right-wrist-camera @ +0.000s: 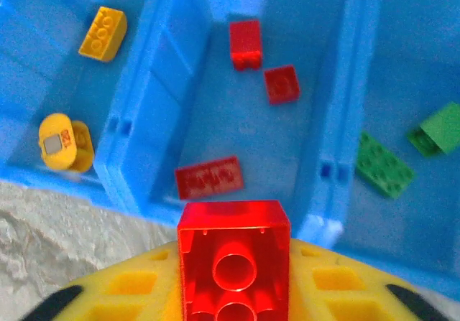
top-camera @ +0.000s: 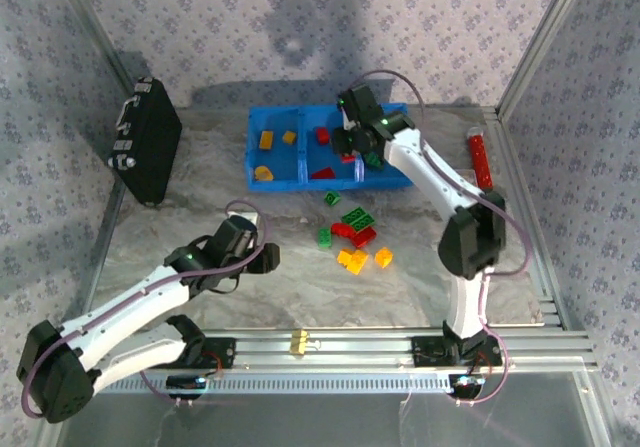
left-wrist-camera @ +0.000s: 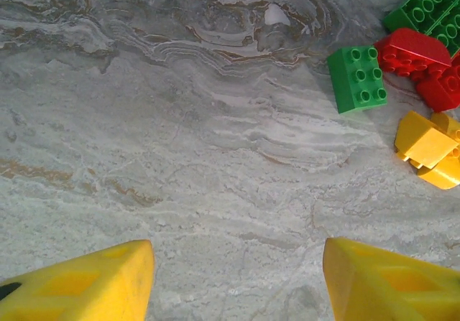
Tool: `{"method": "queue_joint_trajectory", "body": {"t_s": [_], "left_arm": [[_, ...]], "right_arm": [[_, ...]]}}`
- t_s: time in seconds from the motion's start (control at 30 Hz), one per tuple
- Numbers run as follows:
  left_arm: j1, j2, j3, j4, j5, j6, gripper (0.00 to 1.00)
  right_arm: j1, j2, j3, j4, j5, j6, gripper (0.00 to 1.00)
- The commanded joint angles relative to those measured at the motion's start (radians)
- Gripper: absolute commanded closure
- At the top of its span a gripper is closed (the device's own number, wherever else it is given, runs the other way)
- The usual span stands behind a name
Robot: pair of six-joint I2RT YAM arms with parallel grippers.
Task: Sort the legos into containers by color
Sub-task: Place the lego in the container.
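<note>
My right gripper (right-wrist-camera: 233, 292) is shut on a red lego (right-wrist-camera: 233, 260), held studs-down above the near wall of the middle container of the blue tray (top-camera: 300, 185). That container holds three red legos (right-wrist-camera: 209, 177). The left one holds yellow legos (right-wrist-camera: 103, 33), the right one green legos (right-wrist-camera: 384, 164). Loose legos lie on the table in front of the tray: green (left-wrist-camera: 357, 78), red (left-wrist-camera: 412, 52) and yellow (left-wrist-camera: 428, 145). My left gripper (left-wrist-camera: 237, 278) stands open over bare table, left of that pile (top-camera: 352, 237), with nothing between its fingers.
A black hard case (top-camera: 148, 142) leans at the back left. A long red tube (top-camera: 481, 159) lies right of the tray. A metal rail (top-camera: 300, 345) runs along the near edge.
</note>
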Motion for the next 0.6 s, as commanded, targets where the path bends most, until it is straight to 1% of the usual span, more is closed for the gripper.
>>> {"method": "queue_joint_trajectory", "body": {"t_s": [0.0, 0.03, 0.07, 0.1, 0.17, 0.2, 0.3, 0.43, 0.57], "left_arm": [[-0.012, -0.034, 0.027, -0.060, -0.028, -0.010, 0.36], [-0.015, -0.040, 0.033, -0.068, -0.026, -0.008, 0.36], [-0.017, -0.044, 0.040, -0.070, -0.021, -0.003, 0.36], [-0.023, -0.042, 0.045, -0.069, -0.012, 0.009, 0.36], [-0.057, -0.024, 0.065, -0.067, -0.013, 0.033, 0.36], [-0.073, -0.006, 0.077, -0.066, -0.017, 0.045, 0.36], [-0.116, 0.069, 0.120, -0.047, -0.016, 0.079, 0.35], [-0.180, 0.198, 0.200, -0.001, -0.005, 0.116, 0.35], [-0.250, 0.351, 0.304, 0.041, 0.006, 0.140, 0.34]], "right_arm": [[-0.017, 0.166, 0.209, -0.149, -0.026, -0.024, 0.19], [-0.015, 0.185, 0.257, -0.181, 0.012, -0.006, 0.14], [-0.008, 0.167, 0.253, -0.175, 0.025, 0.001, 0.13], [-0.003, 0.131, 0.212, -0.141, 0.025, -0.002, 0.11], [0.000, 0.029, 0.082, -0.040, 0.004, 0.001, 0.10], [0.000, -0.007, 0.035, -0.018, -0.002, 0.003, 0.10], [-0.003, -0.118, -0.085, -0.011, 0.014, 0.011, 0.10], [-0.016, -0.307, -0.313, 0.044, 0.028, 0.030, 0.10], [-0.059, -0.496, -0.530, 0.084, 0.029, 0.070, 0.10]]}}
